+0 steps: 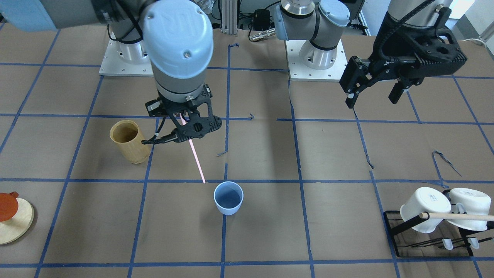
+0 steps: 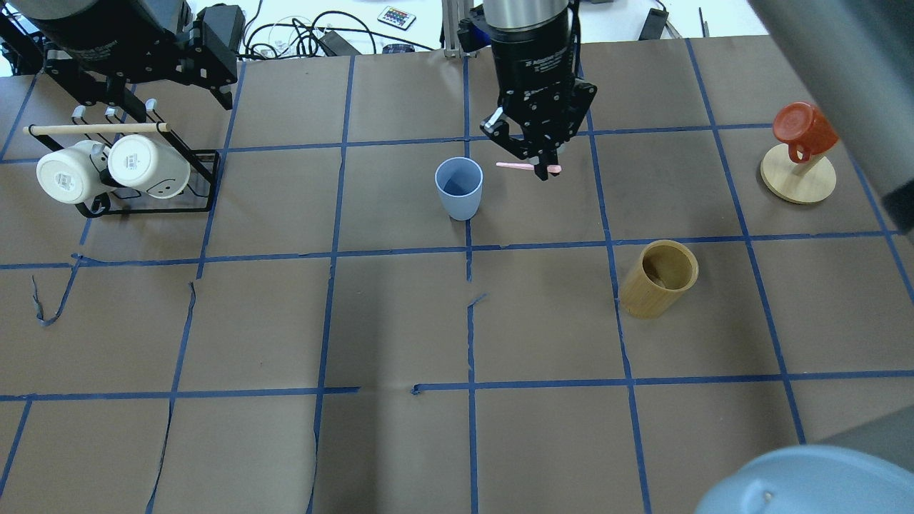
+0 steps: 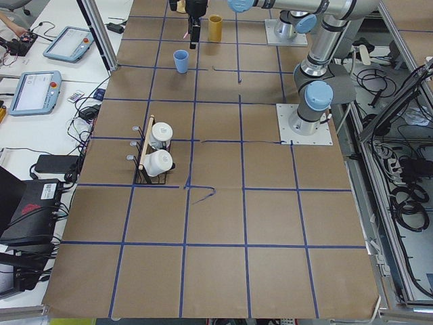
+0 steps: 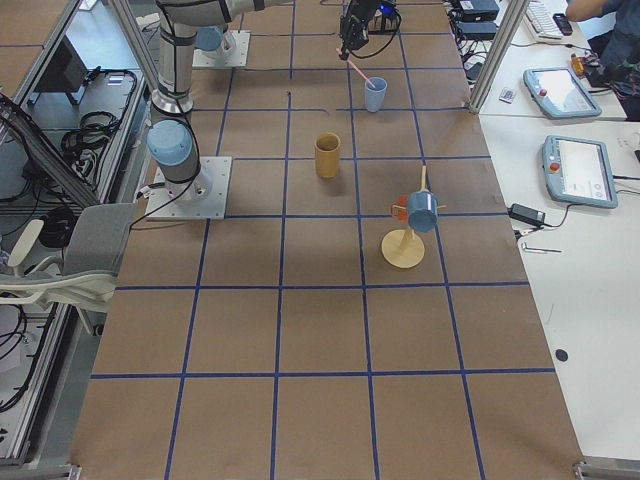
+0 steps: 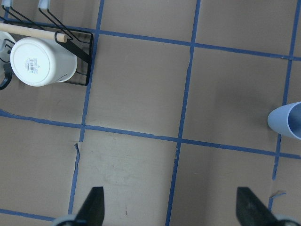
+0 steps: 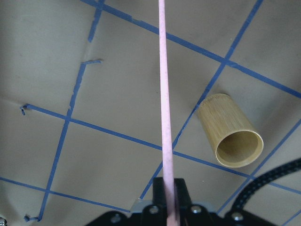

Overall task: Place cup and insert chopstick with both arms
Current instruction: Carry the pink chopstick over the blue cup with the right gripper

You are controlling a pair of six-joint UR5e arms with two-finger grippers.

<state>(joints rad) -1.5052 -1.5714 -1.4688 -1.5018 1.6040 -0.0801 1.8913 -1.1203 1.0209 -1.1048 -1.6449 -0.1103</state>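
The light-blue cup (image 1: 228, 199) stands upright and empty near the table's middle; it also shows in the overhead view (image 2: 459, 187) and at the right edge of the left wrist view (image 5: 288, 121). My right gripper (image 1: 181, 119) is shut on the upper end of the pale-pink chopstick (image 1: 196, 154). The stick hangs tilted, its lower tip just beside the cup's rim and outside it. The overhead view shows the chopstick (image 2: 518, 165) pointing from the right gripper (image 2: 540, 163) toward the cup. My left gripper (image 1: 372, 98) is open and empty, raised well away from the cup.
A tan bamboo holder (image 1: 129, 141) stands close beside the right gripper. A black rack (image 1: 432, 235) with two white mugs (image 1: 424, 208) and a wooden rod sits below the left gripper's side. A red mug on a round wooden stand (image 2: 800, 178) is at the far right.
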